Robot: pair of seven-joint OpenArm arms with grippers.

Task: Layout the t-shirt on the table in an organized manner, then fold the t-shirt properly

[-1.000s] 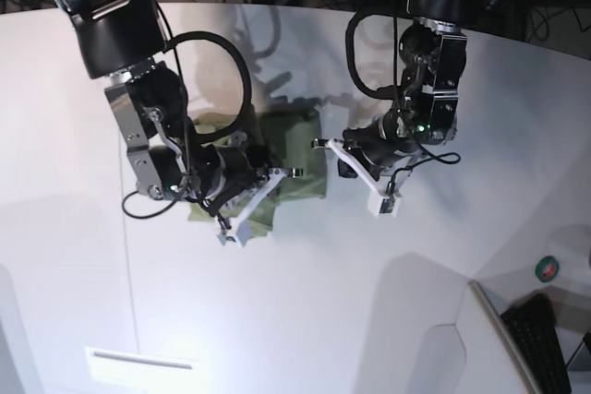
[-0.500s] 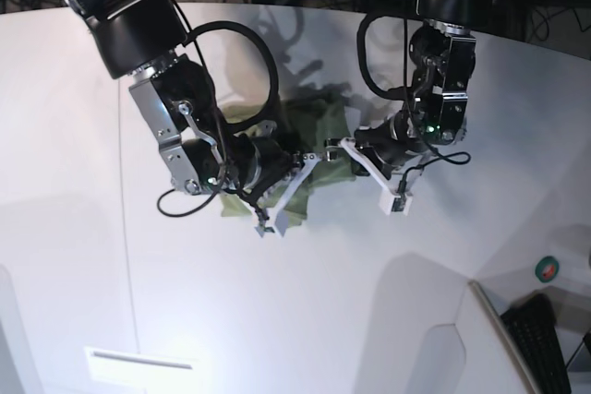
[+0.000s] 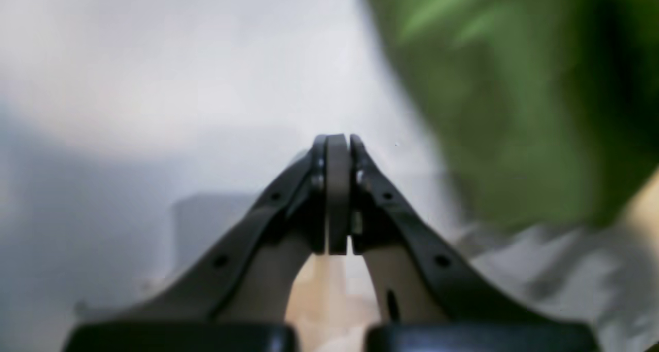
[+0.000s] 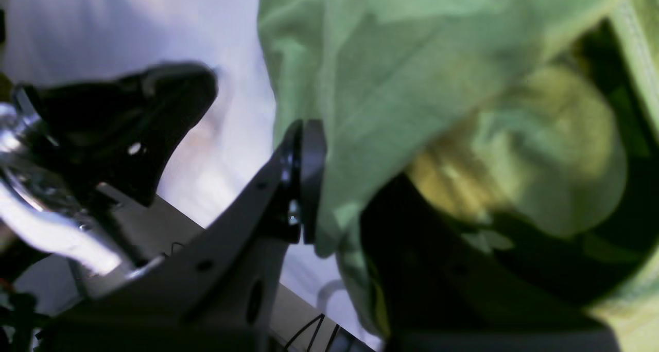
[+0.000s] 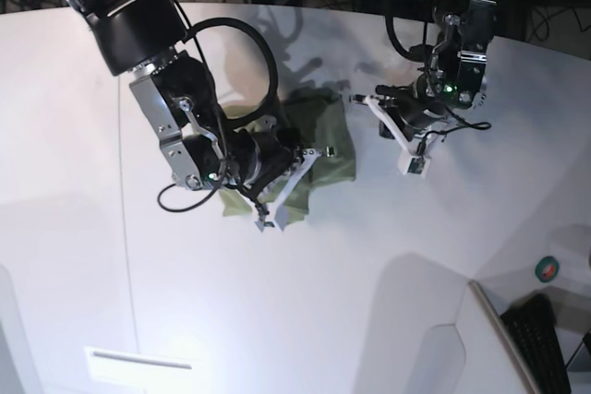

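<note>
While the olive-green t-shirt [image 5: 319, 149] lies bunched in a compact heap near the middle of the white worktop [image 5: 305, 320], the 2 arms stand at different places around it. The right tool [image 5: 288, 186] is low over the near edge of the heap, and its dark fingers [image 5: 291, 189] point down toward the cloth. From the right wrist view, a fold of the t-shirt [image 4: 391, 84] passes between the grey pad [image 4: 311, 179] and the opposite dark finger, so the right tool [image 4: 340, 187] is nearly closed and pinches the cloth. The fabric hangs loose and wrinkled around this grip, and part of it is blurred.

The left tool [image 5: 399, 131] is at the other side, just beside the far right corner of the garment but apart from it, above the bare worktop. In the left wrist view its 2 pads [image 3: 337, 187] press flat together, with nothing between them, so the left tool [image 3: 338, 192] is fully closed and empty. The t-shirt [image 3: 515, 100] shows there only as a green blur at the upper right, and the worktop [image 3: 180, 84] fills the rest.

A thin dark seam line [image 5: 126, 256] runs over the worktop at the left. Black cables [image 5: 231, 39] loop from both arms.
</note>
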